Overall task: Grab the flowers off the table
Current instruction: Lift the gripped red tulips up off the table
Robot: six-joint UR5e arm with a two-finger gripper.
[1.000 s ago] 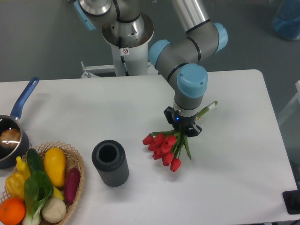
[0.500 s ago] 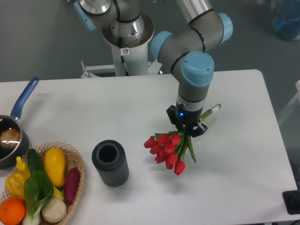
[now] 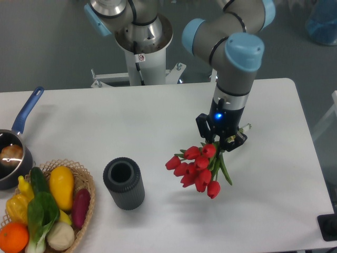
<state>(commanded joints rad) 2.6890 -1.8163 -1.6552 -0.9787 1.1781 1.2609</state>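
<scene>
The flowers [image 3: 197, 167], a bunch of red tulip buds with green leaves and pale stems, hang lifted off the white table [image 3: 274, 174], buds pointing down and left. My gripper [image 3: 221, 141] is shut on the bunch near the top of the leaves, with the stem ends sticking out to its right. The fingertips are mostly hidden by the leaves.
A dark grey ribbed cylinder vase [image 3: 124, 183] stands left of the flowers. A wicker basket [image 3: 83, 179] of produce sits at the front left. A blue-handled pot [image 3: 15, 153] is at the left edge. The robot base [image 3: 143, 47] stands behind the table.
The gripper has risen and moved right with the flowers, which have come off the table and now hang in the air.
</scene>
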